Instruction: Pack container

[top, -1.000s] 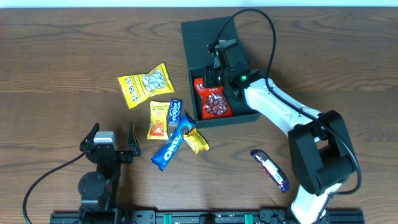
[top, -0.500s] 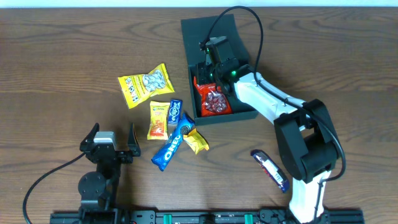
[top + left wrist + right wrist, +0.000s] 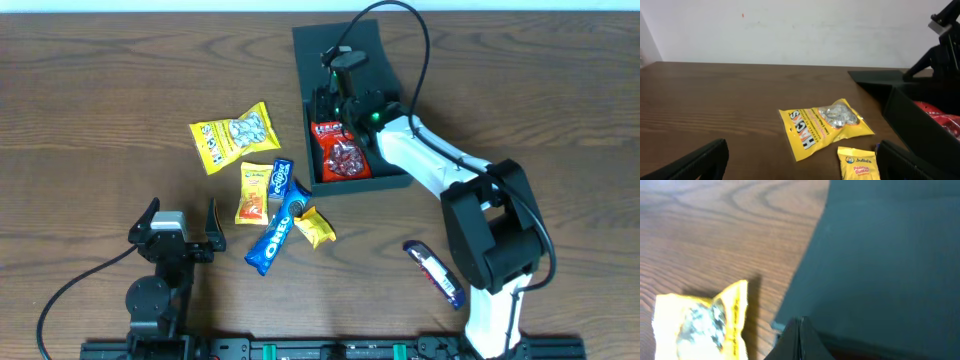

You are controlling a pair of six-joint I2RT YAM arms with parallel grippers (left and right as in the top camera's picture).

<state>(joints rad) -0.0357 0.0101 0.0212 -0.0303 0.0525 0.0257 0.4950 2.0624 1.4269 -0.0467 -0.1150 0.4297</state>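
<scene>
The container is a dark box at the back middle of the table, its flap lid open toward the back. One red snack packet lies inside it. My right gripper is shut with nothing in it and is raised above the rim at the box's back left corner. In the right wrist view its fingertips are pressed together in front of the lid. My left gripper rests open near the front left, far from the box. Its view shows the box wall at the right.
Left of the box lie a yellow Hacks bag, a yellow Julie's packet, a small blue packet, a blue Oreo pack and a small yellow packet. A dark bar lies at front right.
My right gripper has moved left and toward the back above the box, staying shut. The box has shifted slightly. The left arm has not moved.
</scene>
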